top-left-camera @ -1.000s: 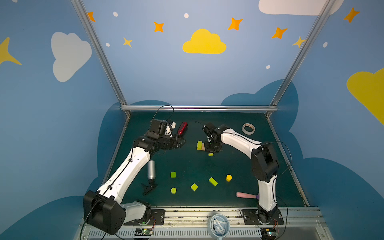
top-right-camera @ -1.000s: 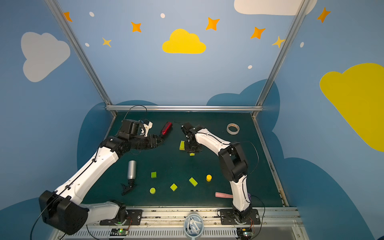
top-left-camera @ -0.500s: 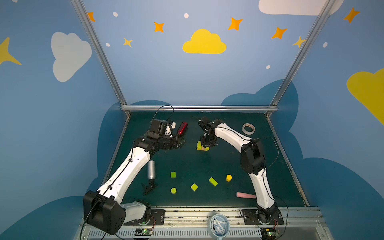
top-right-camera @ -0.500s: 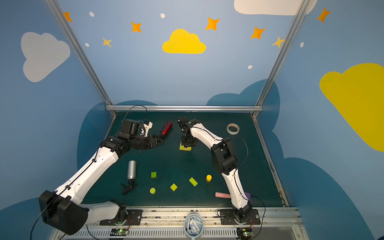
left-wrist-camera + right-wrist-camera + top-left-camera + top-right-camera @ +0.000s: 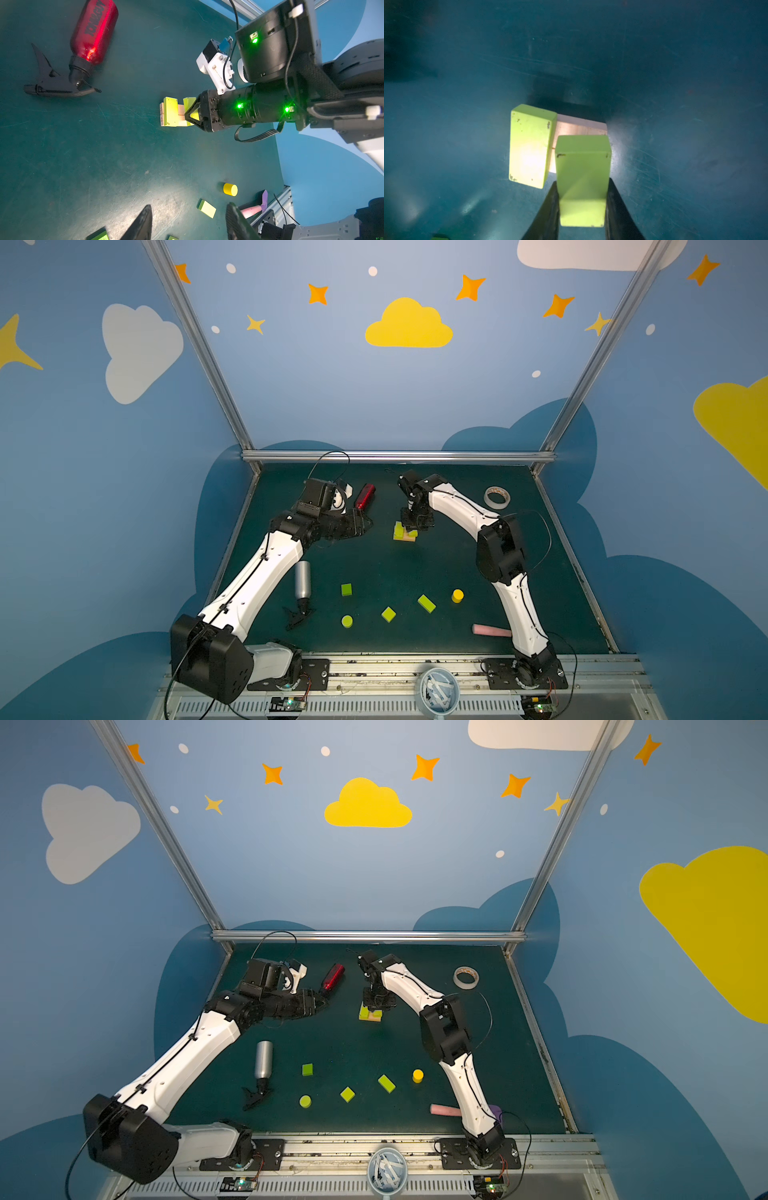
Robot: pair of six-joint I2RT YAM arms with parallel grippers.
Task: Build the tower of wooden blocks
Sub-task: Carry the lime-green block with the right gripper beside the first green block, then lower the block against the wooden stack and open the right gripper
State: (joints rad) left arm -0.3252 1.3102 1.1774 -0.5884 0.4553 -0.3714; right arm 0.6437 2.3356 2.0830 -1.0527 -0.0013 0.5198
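Looking down from high at the front over the whole tabletop (image 5: pixel 374 564) in both top views. From the left wrist, facing the block stack (image 5: pixel 170 112), near; from the right wrist, close above it.

**Tower at 2 layers, 5 blocks loose**

The tower (image 5: pixel 404 533) stands toward the back-middle of the bench (image 5: pixel 457 560). Base: 2 tan bars (image 5: pixel 581 127), flat, side by side. The 1st lime bar (image 5: pixel 529 145) lies flat crosswise on one end of them, a bit skewed, w/ chipped paint at the corners. The 2nd lime bar (image 5: pixel 582 166) is pinched by its long sides in the right tool (image 5: pixel 582 182), approx. parallel to the 1st, over the other end of the tan bars; touching them or not, I cannot tell.

Loose blocks near the front, all apart:
- lime cube (image 5: pixel 346 589)
- lime cylinder (image 5: pixel 347 621), upright
- 2nd lime cube (image 5: pixel 388 614), turned diagonal
- 3rd lime bar (image 5: pixel 426 603), flat, diagonal
- yellow cylinder (image 5: pixel 457 595), upright
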